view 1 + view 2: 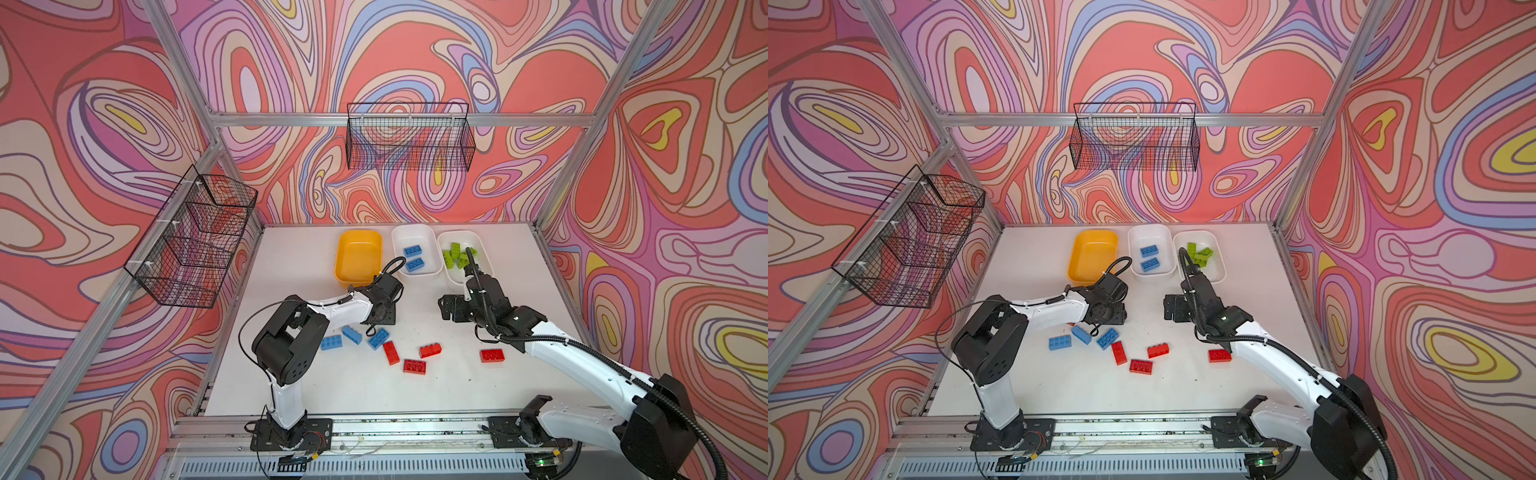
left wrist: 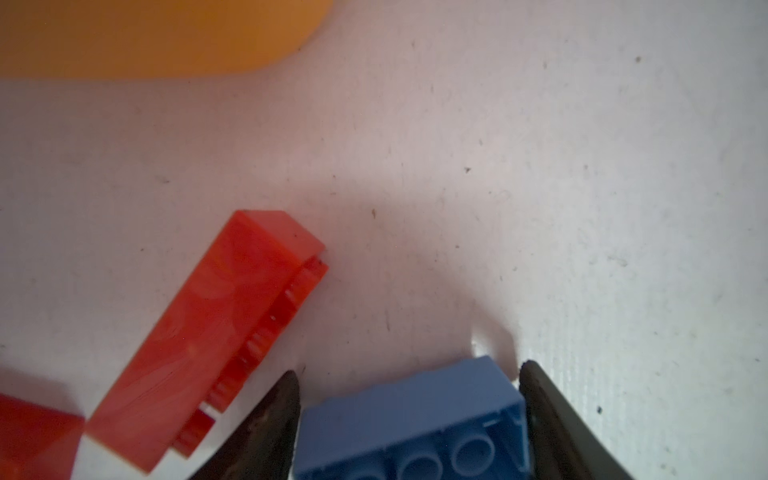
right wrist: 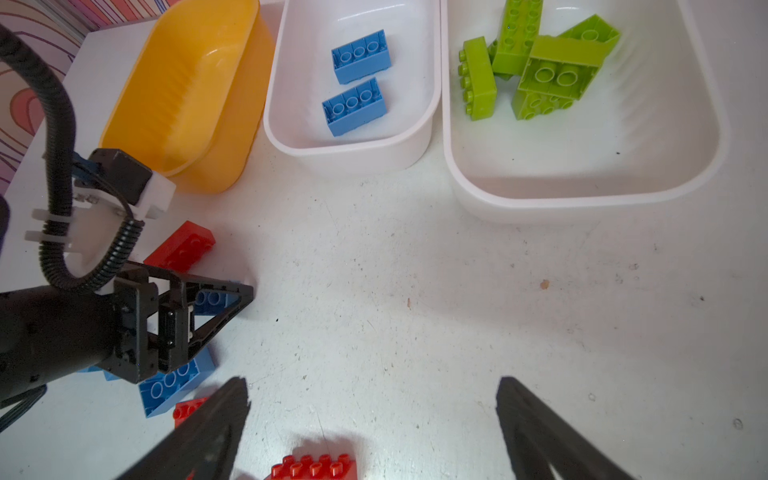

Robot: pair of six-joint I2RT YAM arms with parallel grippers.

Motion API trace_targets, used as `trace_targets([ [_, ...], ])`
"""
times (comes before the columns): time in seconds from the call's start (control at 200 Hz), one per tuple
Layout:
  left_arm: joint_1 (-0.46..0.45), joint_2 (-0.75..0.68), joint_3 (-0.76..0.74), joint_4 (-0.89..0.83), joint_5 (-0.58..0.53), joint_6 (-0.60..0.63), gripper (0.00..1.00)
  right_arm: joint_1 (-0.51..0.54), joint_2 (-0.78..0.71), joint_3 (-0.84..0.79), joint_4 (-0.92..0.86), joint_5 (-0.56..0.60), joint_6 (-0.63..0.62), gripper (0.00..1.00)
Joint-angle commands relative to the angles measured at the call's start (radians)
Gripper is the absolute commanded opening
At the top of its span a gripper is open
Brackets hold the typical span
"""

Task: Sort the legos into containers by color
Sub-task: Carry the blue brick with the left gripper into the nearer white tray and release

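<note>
Looking through your left wrist view, you have the left tool (image 2: pixel 408 372) low over the tabletop (image 2: pixel 540 166) with a blue brick (image 2: pixel 411 424) between its jaws. Both fingers stand tight beside the brick's ends, but you cannot tell whether they pinch it. The brick appears to rest on the tabletop. A red brick (image 2: pixel 208 332) lies on its side just beside one finger, with a second red one (image 2: pixel 33 436) next to it, and the yellow tub (image 2: pixel 145 37) is near, beyond them. Your right tool (image 3: pixel 372 382) hangs with its jaws spread wide and nothing between them, over bare tabletop in front of the tubs. From that wrist view you see the yellow tub holding no bricks. The middle tub (image 3: pixel 307 116) holds two blue bricks (image 3: pixel 360 56) lying side by side. The right tub (image 3: pixel 582 145) holds a heap of green bricks (image 3: pixel 540 62) at its far end. In both top views three loose blue bricks (image 1: pixel 331 343) sit in a cluster just beside your left arm. Four loose red bricks (image 1: pixel 414 366) are scattered between the arms, one of them (image 1: pixel 492 355) close to your right arm.
</note>
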Motion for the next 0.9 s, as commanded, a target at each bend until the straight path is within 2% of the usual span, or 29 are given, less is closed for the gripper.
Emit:
trace_targets([
  [0.0,-0.012,0.034,0.012,-0.094,-0.032,-0.04,0.63,0.002,-0.038,-0.02,0.005,-0.008,-0.013,0.98],
  [0.165,-0.02,0.049,0.034,-0.122,-0.048,-0.058,0.47,0.001,-0.074,-0.029,-0.001,-0.026,-0.013,0.98],
  [0.431,-0.023,0.026,0.044,-0.147,-0.065,-0.061,0.39,0.001,-0.117,-0.032,-0.034,-0.025,-0.016,0.98],
  [0.891,-0.025,0.016,0.106,-0.181,-0.068,-0.026,0.38,0.002,-0.144,-0.009,-0.067,-0.017,0.0,0.98],
])
